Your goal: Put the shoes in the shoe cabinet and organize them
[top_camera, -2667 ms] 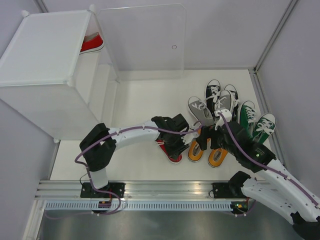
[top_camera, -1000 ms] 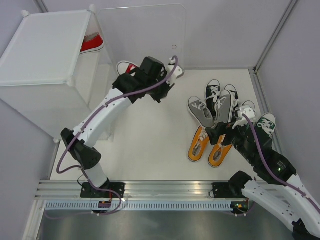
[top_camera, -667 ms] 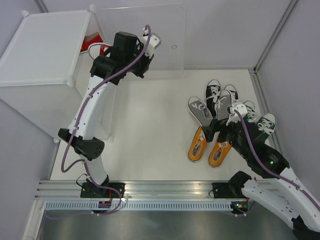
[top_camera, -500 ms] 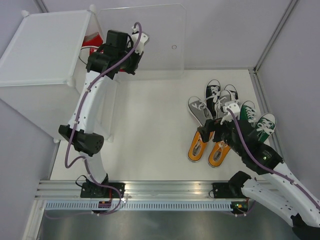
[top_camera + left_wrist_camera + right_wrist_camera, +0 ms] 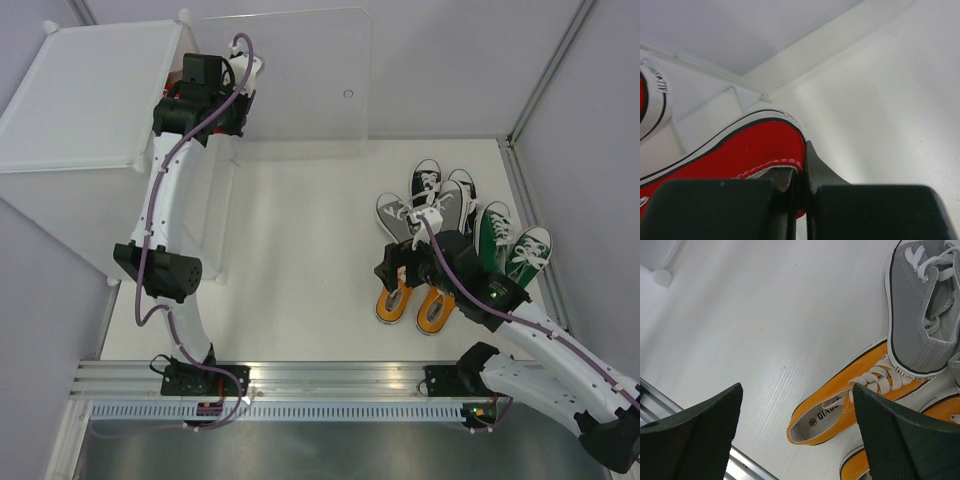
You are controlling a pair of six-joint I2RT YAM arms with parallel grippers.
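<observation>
left fingers pinched shut on red sneaker canvas rim, at shoe cabinet mouth, far left | right fingers spread wide, empty, over orange sneaker, near right | likely light, soft canvas, stiff sole: grip collar

Shoes lie together, well right of the shoe cabinet.

The red shoe is showing a white sole edged with a thin black line. The orange pair and the grey shoe are wearing white laces. The black shoes and green shoes are showing white toe caps. The cabinet is looking translucent white, the worktop plain white.
</observation>
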